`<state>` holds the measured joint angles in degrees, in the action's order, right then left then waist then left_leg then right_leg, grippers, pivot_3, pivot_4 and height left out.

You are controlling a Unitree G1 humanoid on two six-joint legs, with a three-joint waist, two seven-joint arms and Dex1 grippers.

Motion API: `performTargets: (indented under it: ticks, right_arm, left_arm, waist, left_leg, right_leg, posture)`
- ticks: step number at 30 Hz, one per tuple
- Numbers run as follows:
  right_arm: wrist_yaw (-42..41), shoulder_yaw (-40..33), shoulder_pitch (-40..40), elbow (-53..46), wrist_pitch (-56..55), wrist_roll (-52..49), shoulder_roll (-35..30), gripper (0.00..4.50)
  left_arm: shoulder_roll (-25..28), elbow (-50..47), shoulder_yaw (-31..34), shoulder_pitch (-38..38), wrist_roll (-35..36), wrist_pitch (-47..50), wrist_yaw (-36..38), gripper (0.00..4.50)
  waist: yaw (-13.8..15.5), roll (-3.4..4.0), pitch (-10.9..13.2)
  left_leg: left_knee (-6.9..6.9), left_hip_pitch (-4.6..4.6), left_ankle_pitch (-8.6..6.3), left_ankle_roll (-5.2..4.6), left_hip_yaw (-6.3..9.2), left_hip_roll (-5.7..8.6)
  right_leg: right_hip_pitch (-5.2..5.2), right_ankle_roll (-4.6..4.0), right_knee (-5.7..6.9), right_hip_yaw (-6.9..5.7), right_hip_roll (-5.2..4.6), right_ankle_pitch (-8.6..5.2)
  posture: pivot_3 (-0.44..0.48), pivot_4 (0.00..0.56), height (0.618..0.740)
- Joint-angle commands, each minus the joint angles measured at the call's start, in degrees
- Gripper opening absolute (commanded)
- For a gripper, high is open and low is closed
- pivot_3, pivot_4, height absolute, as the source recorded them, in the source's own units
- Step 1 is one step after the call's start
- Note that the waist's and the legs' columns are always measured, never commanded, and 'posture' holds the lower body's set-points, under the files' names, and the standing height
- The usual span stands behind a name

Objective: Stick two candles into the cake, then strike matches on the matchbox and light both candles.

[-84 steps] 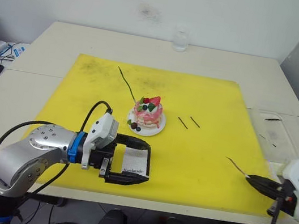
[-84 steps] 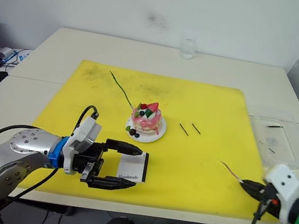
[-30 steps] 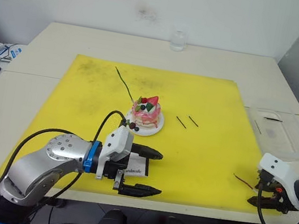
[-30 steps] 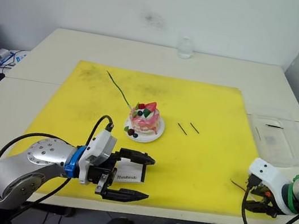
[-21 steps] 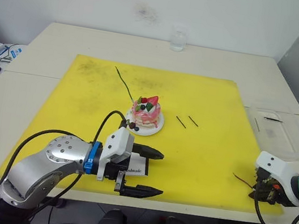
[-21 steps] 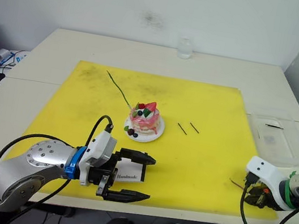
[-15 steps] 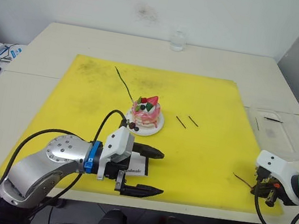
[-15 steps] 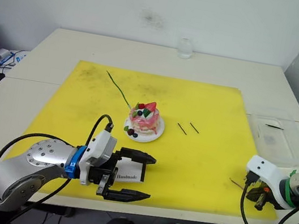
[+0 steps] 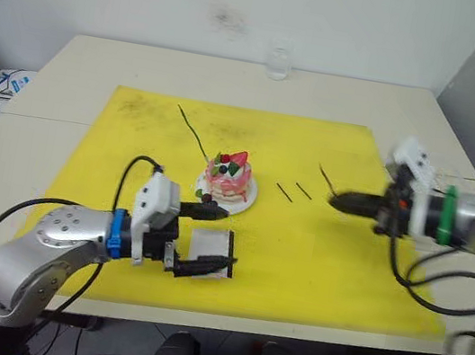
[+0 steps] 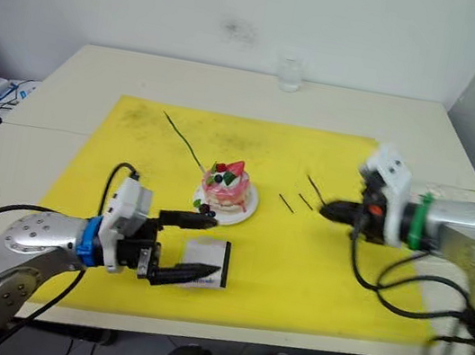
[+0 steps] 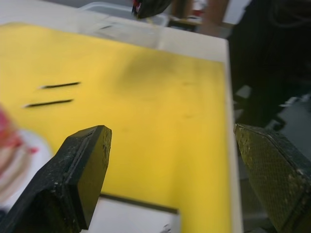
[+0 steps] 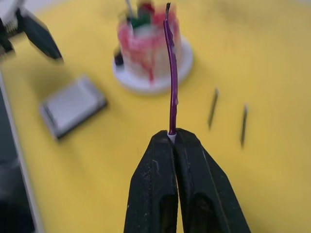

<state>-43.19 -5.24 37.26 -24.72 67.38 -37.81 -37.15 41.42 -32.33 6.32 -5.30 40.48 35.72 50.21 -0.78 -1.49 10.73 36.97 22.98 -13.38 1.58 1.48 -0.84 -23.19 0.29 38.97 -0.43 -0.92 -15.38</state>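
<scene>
On a yellow mat (image 9: 316, 254) covering the tabletop (image 9: 129, 59), the right end effector (image 12: 173, 141) is clamped on the white end of the dark red candle (image 12: 170, 73), its two black fingers (image 12: 155, 194) pressed together, and it hangs above the mat to the right of the cake (image 9: 230, 174). From the head camera the candle (image 9: 325, 178) slants up and away from the fingertips toward the far side of the tabletop. The cake sits on its small white plate (image 9: 244, 201) near the middle of the mat, and the green candle (image 9: 192, 132) leans out of it toward the far left. Two matches (image 9: 294, 191) lie side by side on the mat between the cake and the right end effector. The left end effector (image 9: 207, 241) is spread wide, one finger (image 11: 80, 170) near the plate's front edge and the other along the near side of the matchbox (image 9: 211, 248); the white box lies flat on the mat between them, just in front of the cake. A clear glass (image 9: 279, 61) stands at the far edge of the tabletop, and a clear tray (image 11: 121, 26) sits off the mat's right side.
</scene>
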Motion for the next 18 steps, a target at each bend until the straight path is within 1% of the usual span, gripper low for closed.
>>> performTargets:
  ticks: [1,3,5,7,9,12,15,18]
  right_arm:
    - [10.0,2.7,-0.1,0.6,-16.8,6.4,12.8,0.03]
    - [10.7,5.6,-1.5,3.4,-26.8,10.0,19.1,0.03]
    - [11.4,8.9,-3.0,6.9,-35.3,13.8,23.9,0.03]
    - [11.5,11.4,-3.9,11.0,-42.5,16.5,27.4,0.03]
    - [12.0,11.8,-4.5,15.9,-49.1,18.2,31.1,0.03]
    - [11.4,13.3,-5.1,23.6,-58.6,22.0,33.7,0.03]
    - [12.1,13.6,-5.3,28.4,-64.2,24.0,35.3,0.03]
    - [13.1,13.2,-5.6,30.8,-67.3,24.8,36.4,0.03]
  left_arm:
    - [-2.0,1.6,4.8,-0.4,-1.2,-2.7,-4.8,4.5]
    - [-2.2,2.8,5.9,-0.5,-2.1,-3.8,-5.5,4.5]
    - [-2.0,3.7,6.5,-0.5,-2.9,-4.8,-5.7,4.5]
    - [-2.5,4.6,7.2,-1.1,-3.0,-4.9,-6.9,4.5]
    - [-2.8,5.0,7.2,-1.9,-2.6,-4.6,-7.5,4.5]
    - [-2.4,5.1,6.5,-2.1,-2.7,-4.5,-7.1,4.5]
    - [-2.2,5.4,6.6,-2.9,-2.5,-4.2,-6.9,4.5]
    - [-2.3,5.9,6.8,-4.2,-2.1,-3.6,-7.4,4.5]
  waist:
    - [0.0,0.0,0.0]
    - [0.1,0.0,0.0]
    - [0.3,0.0,0.0]
    - [0.3,0.0,0.0]
    - [0.3,0.0,0.0]
    - [0.3,0.0,0.0]
    - [0.3,0.0,0.0]
    - [0.3,0.0,0.0]
  left_leg:
    - [-0.01,0.01,0.0,0.0,0.01,0.0]
    - [-0.01,0.03,0.01,0.01,0.02,0.01]
    - [-0.01,0.03,0.01,0.01,0.02,0.06]
    - [0.0,0.02,0.0,0.01,-0.03,0.14]
    - [0.02,0.0,0.0,0.01,-0.06,0.14]
    - [0.05,-0.04,0.01,0.01,-0.04,0.12]
    - [0.03,-0.08,0.01,0.01,-0.02,0.07]
    - [0.02,-0.07,0.01,0.01,0.03,0.03]
  right_leg:
    - [-0.01,0.0,0.0,0.0,0.0,0.0]
    - [-0.03,0.0,-0.01,0.02,-0.01,0.0]
    - [-0.02,-0.01,-0.01,0.03,-0.06,0.01]
    - [-0.01,-0.01,-0.02,0.05,-0.14,0.02]
    - [-0.01,0.03,-0.02,0.07,-0.16,0.05]
    - [0.0,0.02,0.01,0.05,-0.15,0.09]
    - [0.02,-0.08,0.03,0.05,-0.13,0.15]
    - [0.01,-0.17,0.04,0.04,-0.1,0.19]
  posture:
    - [0.0,0.15,0.74]
    - [0.0,0.15,0.74]
    - [0.0,0.15,0.74]
    - [0.0,0.15,0.74]
    - [0.0,0.15,0.74]
    - [0.0,0.15,0.74]
    - [0.0,0.15,0.74]
    - [0.0,0.15,0.74]
